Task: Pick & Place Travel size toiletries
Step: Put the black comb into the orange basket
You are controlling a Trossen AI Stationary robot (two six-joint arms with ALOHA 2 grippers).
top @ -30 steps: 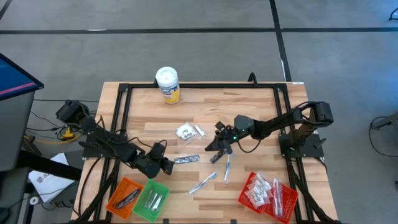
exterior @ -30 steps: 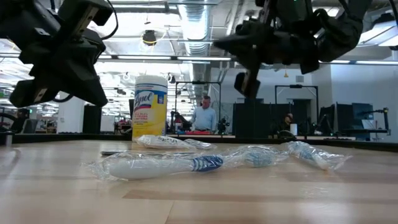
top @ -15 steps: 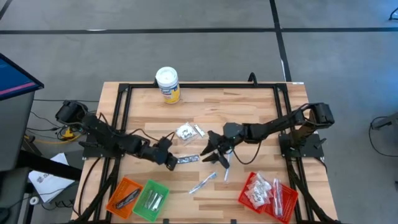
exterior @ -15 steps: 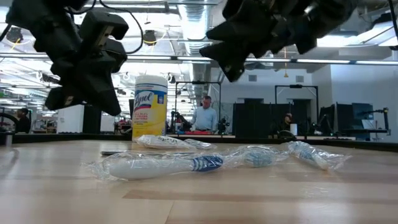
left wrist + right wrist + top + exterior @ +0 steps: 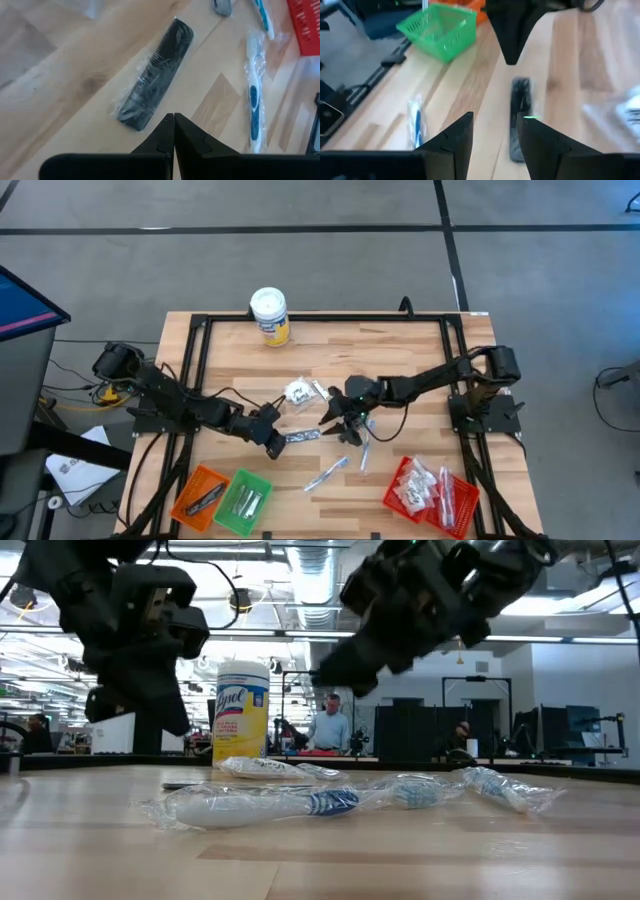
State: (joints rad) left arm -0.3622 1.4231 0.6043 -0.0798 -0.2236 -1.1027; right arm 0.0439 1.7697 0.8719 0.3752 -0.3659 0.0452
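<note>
Centre of the high view, on the table [image 5: 420,360]: a wrapped black comb [image 5: 300,436] lies flat with both tools converging on it. Left tool [image 5: 272,442] sits at the comb's left end, fingers pressed together, holding nothing; in the left wrist view the closed tips [image 5: 173,131] point at the near end of the comb [image 5: 155,86], just short of it. Right tool [image 5: 336,418] hangs just right of and above the comb, fingers spread, nothing between them; the right wrist view shows the comb [image 5: 520,117] framed in the gap below the fingers [image 5: 452,140], with the left tool [image 5: 512,30] pointing in from the far side.

Other toiletries loose on the table:
- white sachets [image 5: 300,391], just above the comb
- wrapped toothbrush [image 5: 325,474], lower centre
- second wrapped toothbrush [image 5: 364,448], just right of it, below the right tool

Baskets at the lower edge of the high view: orange basket [image 5: 198,492] with a dark item inside, green basket [image 5: 243,500] with silvery wrapped items, red basket [image 5: 432,492] at lower right full of white sachets. Lysol canister [image 5: 269,315] stands upright at the upper centre-left, well apart from the tools.

Low view: wrapped toothbrushes [image 5: 255,806] across the foreground, canister [image 5: 241,712] behind them, a person [image 5: 327,727] in the room beyond.
</note>
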